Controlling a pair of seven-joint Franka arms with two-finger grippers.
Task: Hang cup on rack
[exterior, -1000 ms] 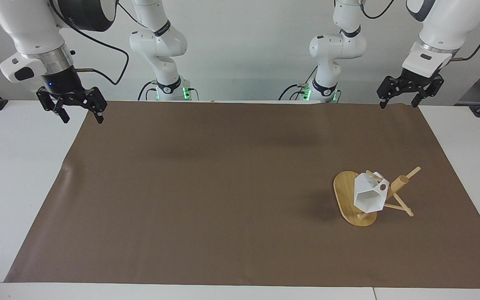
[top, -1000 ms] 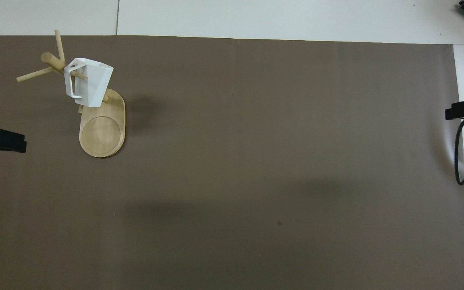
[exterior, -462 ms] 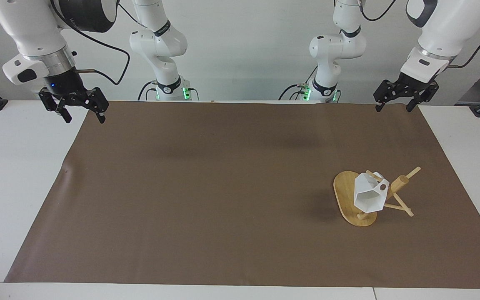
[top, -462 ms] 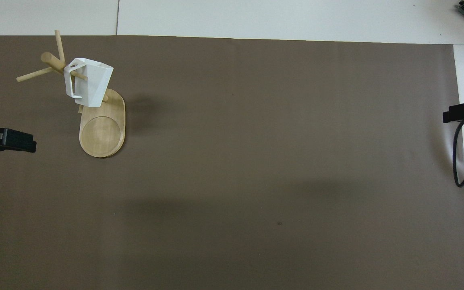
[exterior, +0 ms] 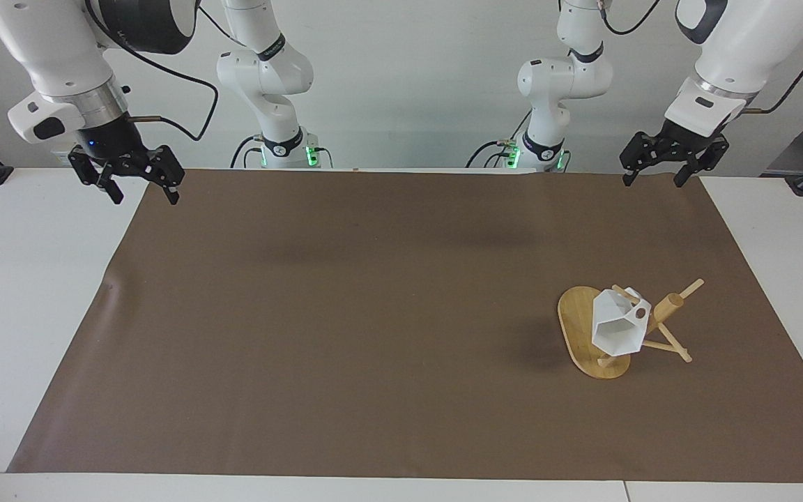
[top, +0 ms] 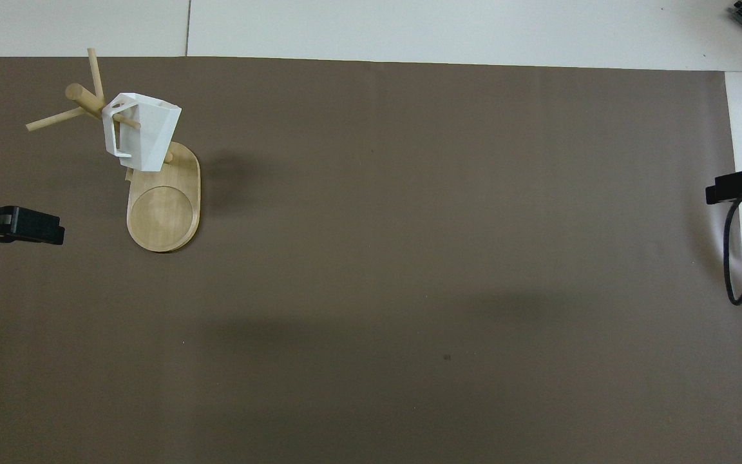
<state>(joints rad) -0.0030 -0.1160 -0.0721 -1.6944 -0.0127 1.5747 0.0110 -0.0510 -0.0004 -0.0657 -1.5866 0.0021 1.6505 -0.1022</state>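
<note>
The white faceted cup [exterior: 617,326] hangs by its handle on a peg of the bamboo rack [exterior: 668,310], toward the left arm's end of the table; in the overhead view the cup [top: 142,132] hangs over the rack's oval base [top: 163,209]. My left gripper [exterior: 656,178] is open and empty, raised over the brown mat's edge at the left arm's end, near the rack. My right gripper [exterior: 142,193] is open and empty, raised over the mat's edge at the right arm's end.
A brown mat [exterior: 373,314] covers most of the white table [exterior: 18,314]. A black cable [top: 741,258] hangs from the right arm over the mat's edge. Both arm bases stand at the table's far edge in the facing view.
My left gripper has drifted slightly inward over the mat's end; my right gripper has barely moved. The cup and rack have not moved.
</note>
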